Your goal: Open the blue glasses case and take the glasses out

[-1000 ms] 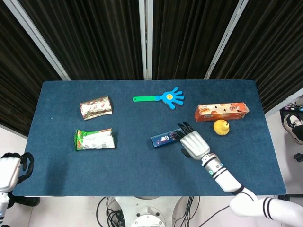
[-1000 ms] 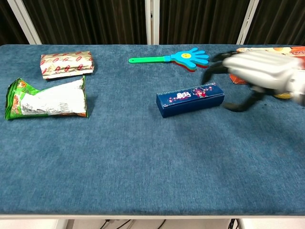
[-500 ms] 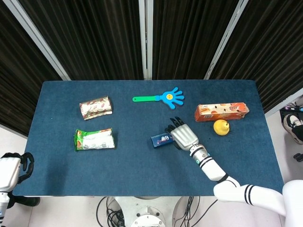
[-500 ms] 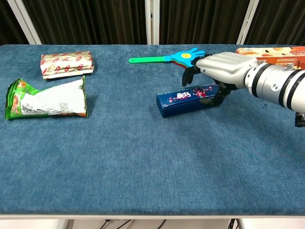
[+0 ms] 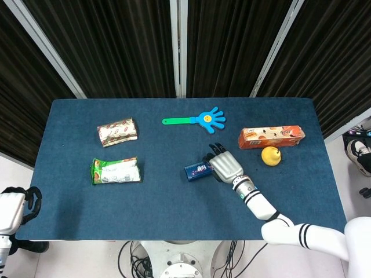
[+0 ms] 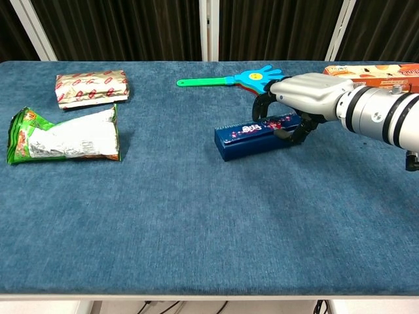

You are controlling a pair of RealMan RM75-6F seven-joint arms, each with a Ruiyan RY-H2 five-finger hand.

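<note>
The blue glasses case (image 5: 197,171) (image 6: 252,138) lies closed on the blue table, right of centre, with its long side slanting slightly. My right hand (image 5: 225,165) (image 6: 302,98) covers the case's right end. Its fingers (image 6: 262,104) curl over the far edge while the thumb (image 6: 289,135) presses the near side, so it grips the case. The glasses are hidden inside. My left hand (image 5: 14,209) hangs off the table's front left corner, holding nothing, and shows only in the head view.
A blue and green hand clapper (image 5: 200,120) lies behind the case. An orange box (image 5: 271,137) and a yellow fruit (image 5: 271,156) sit to the right. Two snack bags (image 5: 117,131) (image 5: 116,171) lie on the left side.
My right hand came in from the right, settled over the case's right end, and its fingers closed around it. The case has barely shifted. The left hand has not moved.
</note>
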